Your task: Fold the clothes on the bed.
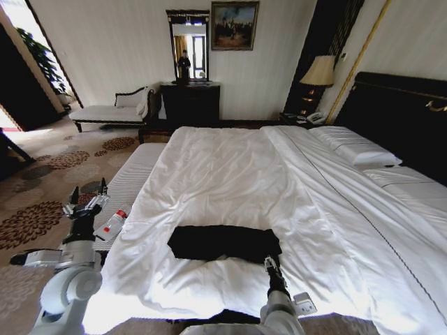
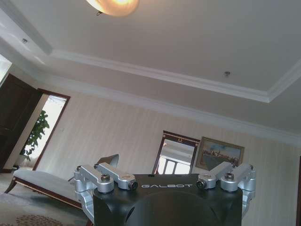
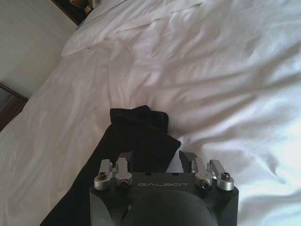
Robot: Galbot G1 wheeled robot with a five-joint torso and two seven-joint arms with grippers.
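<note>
The clothes (image 1: 223,243) are one black T-shirt, lying as a flat folded strip on the white sheet near the foot of the bed (image 1: 230,167). My right gripper (image 1: 269,264) is low at the strip's right end, at its near edge. The right wrist view has the right gripper (image 3: 155,160) open, one finger over the black cloth (image 3: 136,136) and the other at its edge by the white sheet. My left gripper (image 1: 87,202) is raised off the bed's left side, pointing upward, and its fingers are open. From the left wrist, my left gripper (image 2: 164,165) faces the ceiling and far wall.
A pale bench (image 1: 133,178) runs along the bed's left side with a clear bottle (image 1: 112,222) on it. Pillows (image 1: 356,150) lie by the dark headboard at right. A chaise (image 1: 112,112) and a dark dresser (image 1: 190,101) stand against the far wall.
</note>
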